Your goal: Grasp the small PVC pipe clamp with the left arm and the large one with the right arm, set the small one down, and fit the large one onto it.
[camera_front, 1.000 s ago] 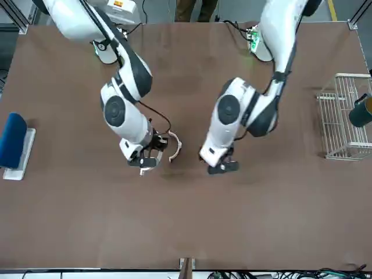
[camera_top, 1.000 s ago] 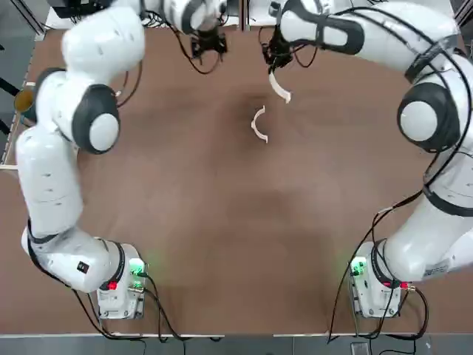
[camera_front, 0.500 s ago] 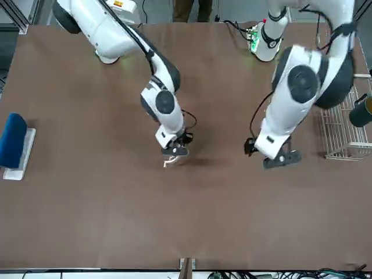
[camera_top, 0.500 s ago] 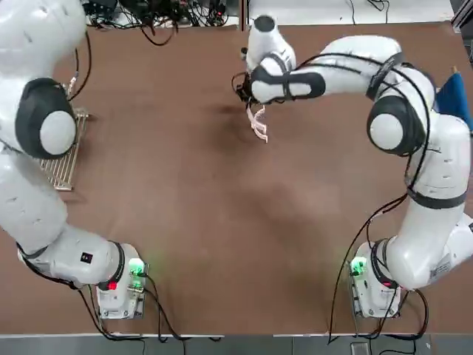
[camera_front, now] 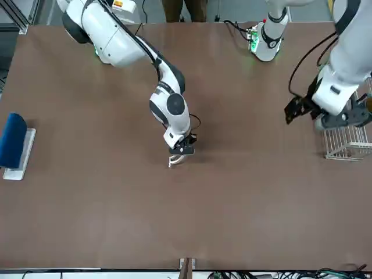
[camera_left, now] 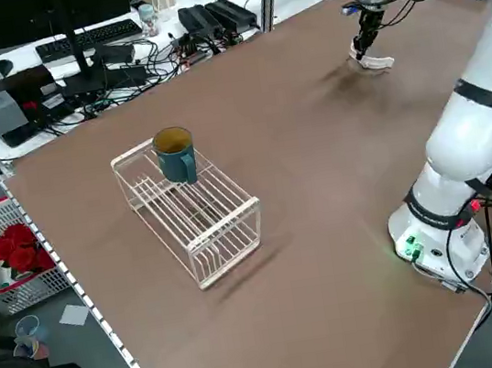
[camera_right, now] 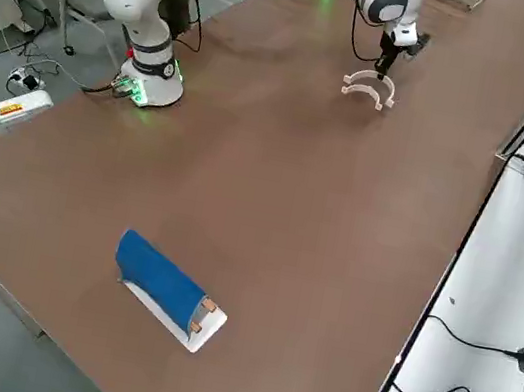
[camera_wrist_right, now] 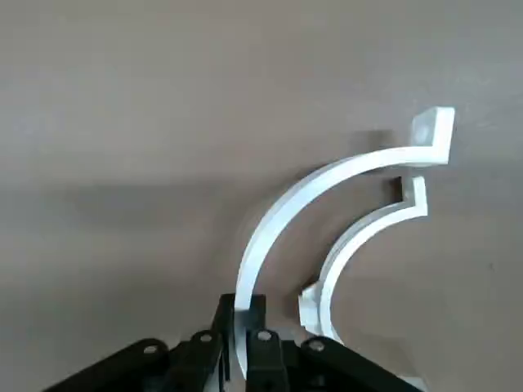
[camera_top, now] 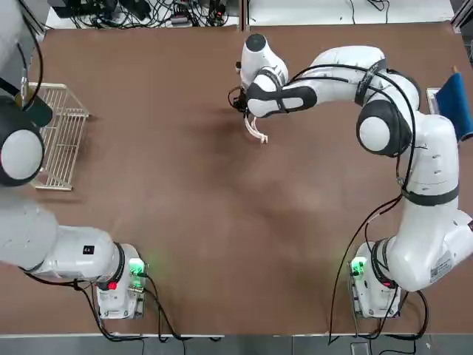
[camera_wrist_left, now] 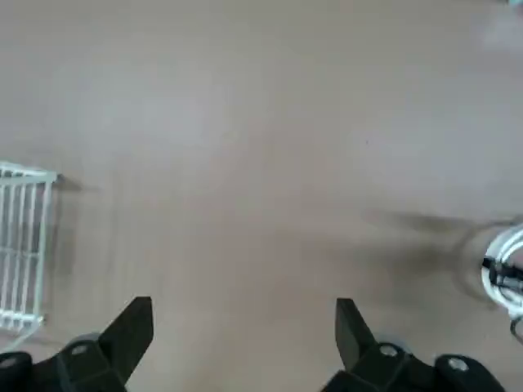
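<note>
In the right wrist view my right gripper (camera_wrist_right: 243, 339) is shut on one end of the large clamp (camera_wrist_right: 282, 208), a wide white arc. The small clamp (camera_wrist_right: 351, 237) lies on the table just inside that arc, curved the same way, with a narrow gap showing along most of its length. From overhead both clamps (camera_top: 256, 129) sit under the right gripper (camera_top: 250, 112) at the table's far middle. My left gripper (camera_wrist_left: 241, 318) is open and holds nothing. It hangs high over the table's left side near the wire rack (camera_front: 344, 136).
A teal mug (camera_left: 175, 154) sits on the wire rack (camera_top: 63, 140) at the left. A blue object on a white base (camera_front: 14, 142) lies at the far right. Cables and equipment (camera_left: 160, 39) crowd the bench beyond the far edge.
The left arm has swung away from the table's middle to the left, toward the rack. The right gripper has carried the large clamp down beside the small one on the table.
</note>
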Action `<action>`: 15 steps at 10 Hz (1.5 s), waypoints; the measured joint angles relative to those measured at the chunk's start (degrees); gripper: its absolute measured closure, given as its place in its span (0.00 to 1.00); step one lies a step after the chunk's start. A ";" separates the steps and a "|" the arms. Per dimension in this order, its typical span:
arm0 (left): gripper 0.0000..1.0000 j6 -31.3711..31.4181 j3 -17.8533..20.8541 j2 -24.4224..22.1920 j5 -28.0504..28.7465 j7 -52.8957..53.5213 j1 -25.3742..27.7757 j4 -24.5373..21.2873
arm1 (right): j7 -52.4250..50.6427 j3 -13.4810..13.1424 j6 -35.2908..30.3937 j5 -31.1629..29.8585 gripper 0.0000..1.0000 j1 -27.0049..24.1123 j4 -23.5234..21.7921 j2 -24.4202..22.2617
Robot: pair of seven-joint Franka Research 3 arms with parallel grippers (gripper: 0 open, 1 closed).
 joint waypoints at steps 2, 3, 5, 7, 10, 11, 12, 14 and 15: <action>0.01 -1.21 0.34 -0.60 -0.26 3.73 1.16 -0.71 | 0.05 0.00 0.51 -0.76 0.91 0.51 0.00 0.58; 0.01 -1.21 0.66 -0.49 -0.39 5.48 1.43 -1.29 | 0.09 0.00 0.53 -0.98 0.91 0.67 0.00 0.78; 0.01 -1.21 1.12 -0.30 -0.97 5.90 1.35 -1.42 | 0.17 -0.01 0.53 -1.12 0.91 0.72 0.00 1.00; 0.01 -0.55 2.51 -0.28 -2.31 6.41 1.42 -1.42 | 0.32 -0.02 0.51 -1.20 0.91 0.73 0.00 1.08; 0.00 -0.06 3.05 -0.03 -2.36 6.59 1.55 -1.43 | 0.77 -0.03 0.27 -1.22 0.91 0.73 0.00 1.16; 0.00 -0.06 3.05 0.04 -2.36 6.67 1.60 -1.43 | 1.32 -0.03 0.10 -1.23 0.91 0.75 -0.10 1.25; 0.00 -0.06 3.05 0.07 -2.36 6.69 1.64 -1.44 | 1.67 -0.03 0.04 -1.25 0.91 0.78 -0.25 1.37; 0.00 -0.06 3.05 0.14 -2.36 6.70 1.66 -1.44 | 2.03 -0.04 -0.04 -1.28 0.90 0.79 -0.28 1.48; 0.00 -0.06 3.03 0.16 -2.36 6.70 1.65 -1.44 | 2.06 -0.08 -0.05 -1.29 0.89 0.78 -0.27 1.48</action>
